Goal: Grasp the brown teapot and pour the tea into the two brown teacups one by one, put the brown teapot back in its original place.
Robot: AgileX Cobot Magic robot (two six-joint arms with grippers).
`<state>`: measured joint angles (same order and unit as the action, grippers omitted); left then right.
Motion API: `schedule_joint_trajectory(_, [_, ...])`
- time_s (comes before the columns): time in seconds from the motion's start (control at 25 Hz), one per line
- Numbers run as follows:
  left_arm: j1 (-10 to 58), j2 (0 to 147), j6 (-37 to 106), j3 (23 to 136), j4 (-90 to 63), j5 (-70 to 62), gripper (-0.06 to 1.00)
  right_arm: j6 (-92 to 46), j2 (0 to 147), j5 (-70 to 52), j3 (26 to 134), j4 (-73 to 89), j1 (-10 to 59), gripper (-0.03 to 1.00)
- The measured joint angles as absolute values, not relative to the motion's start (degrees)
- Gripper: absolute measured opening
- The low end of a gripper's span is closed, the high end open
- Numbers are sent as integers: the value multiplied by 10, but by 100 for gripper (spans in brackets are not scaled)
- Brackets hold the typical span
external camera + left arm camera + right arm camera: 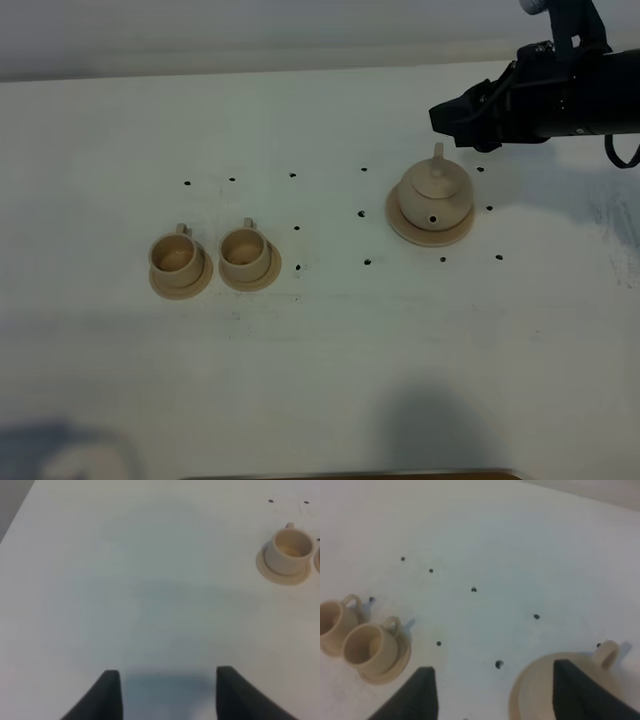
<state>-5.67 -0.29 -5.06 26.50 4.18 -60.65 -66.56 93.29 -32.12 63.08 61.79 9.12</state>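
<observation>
- Judging brown teapot [433, 195] as stiff fired clay: hard, brittle and smooth-skinned. Probably modest in weight, more if filled. Knobbed lid [437, 175] likely to slide in a steep tilt.
- Favouring loop handle [438, 152] as the hold point; round body looks too wide and slick for a sure pinch.
- Placing teapot upright on wide saucer [431, 240], right of bench [320, 380] centre, handle turned to far edge, spout toward near edge.
- Finding right tool [450, 118] just beyond handle, not touching pot, jaws spread with nothing between them.
- Finding left tool [167, 695] over bare bench, jaws apart and empty, well away from teapot.
- Logging two brown teacups [176, 257] [244, 250] side by side on small saucers, well apart from pot.
</observation>
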Motion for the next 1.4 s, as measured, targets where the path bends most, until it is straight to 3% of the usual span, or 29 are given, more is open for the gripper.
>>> schedule_joint_trajectory(0.52, [-33,-3,-51,265,42,-607,32,-671,968,-325,655,626,91,47])
schedule_joint_trajectory(1.4, [-33,-3,-51,265,42,-607,31,-662,1022,-260,656,641,91,47])
